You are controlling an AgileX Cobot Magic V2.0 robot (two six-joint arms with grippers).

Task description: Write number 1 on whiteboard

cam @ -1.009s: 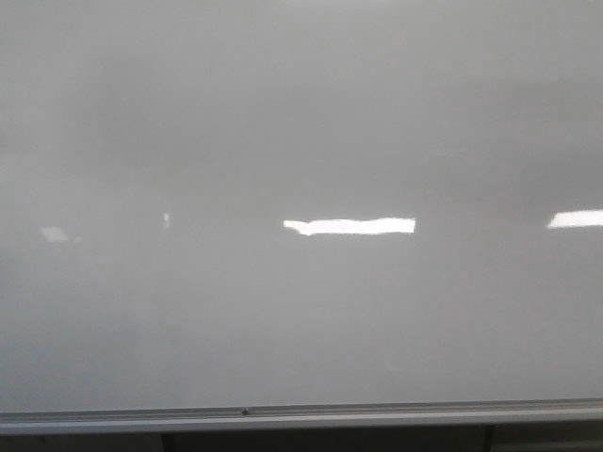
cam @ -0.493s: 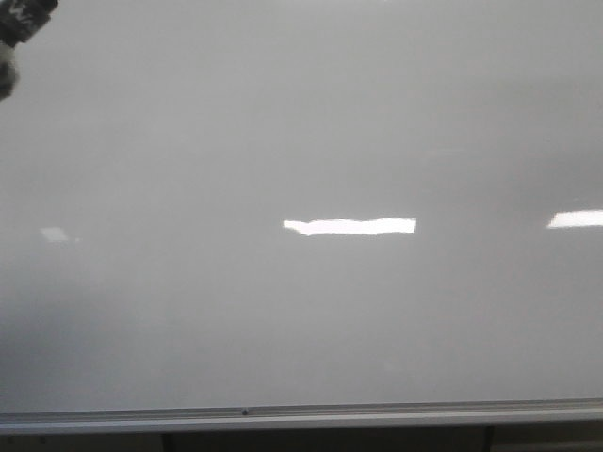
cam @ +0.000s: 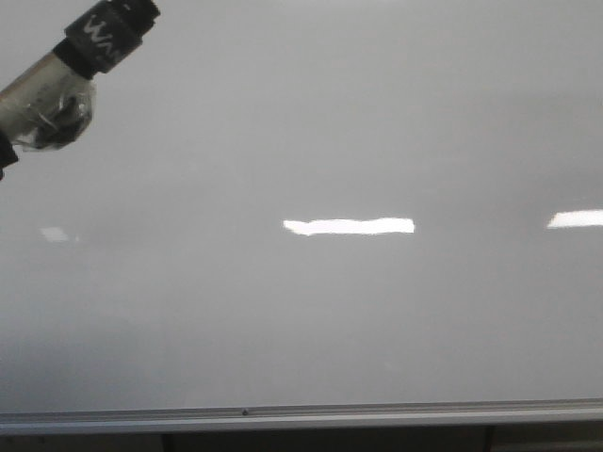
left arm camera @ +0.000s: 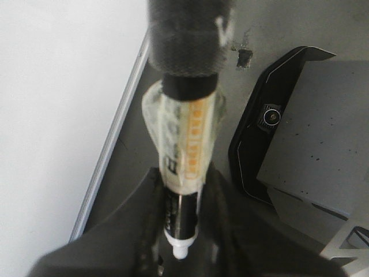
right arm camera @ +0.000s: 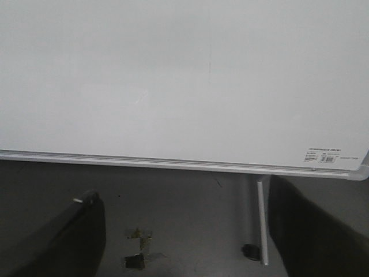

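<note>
The whiteboard (cam: 339, 311) fills the front view, glossy and pale grey, with bright horizontal light reflections (cam: 349, 226) across its middle and a silver rail (cam: 283, 414) along its bottom edge. No black stroke is legible on it in the front view. In the right wrist view a very faint thin vertical line (right arm camera: 210, 60) shows on the upper part of the board; whether it is ink or a blemish cannot be told, so the number 1 is judged not yet written.

The marker (cam: 66, 85) enters the front view at the upper left corner, tilted, black cap end uppermost, its barrel wrapped in clear tape. It appears to stand in front of the board; contact cannot be confirmed. In the left wrist view the left gripper (left arm camera: 183, 231) has its jaws closed narrowly on the lower barrel of the marker. The right gripper (right arm camera: 184, 231) holds nothing; its dark fingers (right arm camera: 75, 231) stand wide apart, facing the board from below, above the floor (right arm camera: 190, 219).

Step in hand: bringing the marker over to the right gripper for a handover. The next move calls for the open right gripper to close on the marker, and then for the left to let go.
</note>
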